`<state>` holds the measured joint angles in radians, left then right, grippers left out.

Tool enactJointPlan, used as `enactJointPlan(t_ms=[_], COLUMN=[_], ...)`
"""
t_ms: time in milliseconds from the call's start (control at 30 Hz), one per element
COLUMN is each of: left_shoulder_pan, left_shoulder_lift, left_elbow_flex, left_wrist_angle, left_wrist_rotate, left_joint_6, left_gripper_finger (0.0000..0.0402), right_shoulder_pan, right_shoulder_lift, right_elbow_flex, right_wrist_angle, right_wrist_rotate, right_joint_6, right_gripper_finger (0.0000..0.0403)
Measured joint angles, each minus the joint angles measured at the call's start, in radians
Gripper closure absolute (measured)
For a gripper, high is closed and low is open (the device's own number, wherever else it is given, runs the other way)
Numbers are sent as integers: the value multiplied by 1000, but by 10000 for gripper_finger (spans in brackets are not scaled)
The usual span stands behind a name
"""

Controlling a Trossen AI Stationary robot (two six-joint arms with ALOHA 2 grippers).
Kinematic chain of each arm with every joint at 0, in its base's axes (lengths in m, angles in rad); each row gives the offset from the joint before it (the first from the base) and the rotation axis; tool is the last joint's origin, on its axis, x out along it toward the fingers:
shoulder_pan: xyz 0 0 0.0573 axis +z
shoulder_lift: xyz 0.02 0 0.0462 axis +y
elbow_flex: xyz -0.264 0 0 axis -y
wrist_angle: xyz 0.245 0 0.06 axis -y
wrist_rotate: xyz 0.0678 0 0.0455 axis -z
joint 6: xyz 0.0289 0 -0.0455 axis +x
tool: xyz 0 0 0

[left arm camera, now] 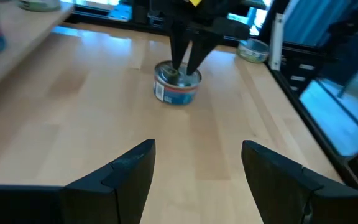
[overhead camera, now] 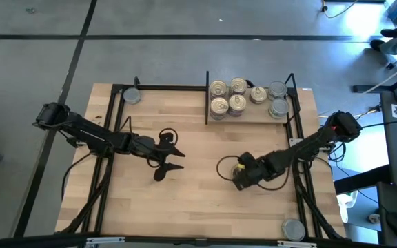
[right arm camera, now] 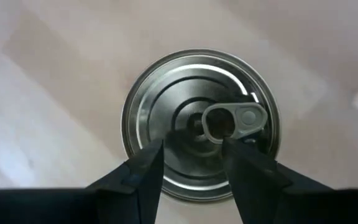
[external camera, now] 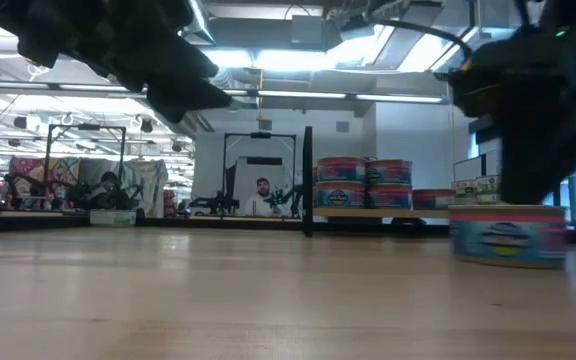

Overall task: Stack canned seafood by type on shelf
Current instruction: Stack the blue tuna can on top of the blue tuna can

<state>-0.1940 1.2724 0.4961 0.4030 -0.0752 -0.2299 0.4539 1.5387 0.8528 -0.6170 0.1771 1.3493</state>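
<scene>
A tin with a pale gold pull-tab lid (right arm camera: 201, 124) stands upright on the tabletop, right of centre (overhead camera: 238, 167). My right gripper (right arm camera: 191, 152) points steeply down over its lid, open by a narrow gap, both fingertips inside the lid's rim. My left gripper (overhead camera: 174, 160) hangs open above the table's middle, aimed at that tin (left arm camera: 178, 86), well short of it. On the shelf (overhead camera: 253, 119) at the far side, right of the black divider (overhead camera: 207, 96), stand several tins: gold-lidded ones (overhead camera: 227, 96) on the left, grey-lidded ones (overhead camera: 278, 98) on the right. My right gripper stands with its fingertips (left arm camera: 180, 62) right at the lid's top (right arm camera: 185, 134), beside the pull tab, coming from above. Whether they touch the lid I cannot tell. The tin rests flat on the table.
One grey-lidded tin (overhead camera: 131, 95) sits at the far left corner, another (overhead camera: 293, 229) near the front right corner. Black frame bars (overhead camera: 298, 138) run along the table's sides. Bare wood lies between the two arms. A person (external camera: 263, 190) sits far behind the table.
</scene>
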Motion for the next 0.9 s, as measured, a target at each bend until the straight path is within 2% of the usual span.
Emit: enactJointPlan(t_ms=[233,433,667,767,900], left_shoulder_pan=[0,21,102,133,151], left_shoulder_lift=[4,54,182,237,330], left_elbow_flex=[0,-2,-1,27,108], left_wrist_angle=[3,52,220,249,254], left_wrist_rotate=[-95,-125,-124,-114,-102], left_joint_6=[12,74,131,130,140], left_gripper_finger=[164,164,164,164,164], right_shoulder_pan=[-79,-148,-203,-198,-128], right_shoulder_lift=[42,84,-16,-71,-111], right_elbow_flex=[0,2,51,49,8], right_wrist_angle=[89,254,209,157,164], right_wrist_rotate=[105,164,152,187,274], right_joint_6=[-170,-449,-765,-801,-798], right_gripper_finger=[235,235,235,235,235])
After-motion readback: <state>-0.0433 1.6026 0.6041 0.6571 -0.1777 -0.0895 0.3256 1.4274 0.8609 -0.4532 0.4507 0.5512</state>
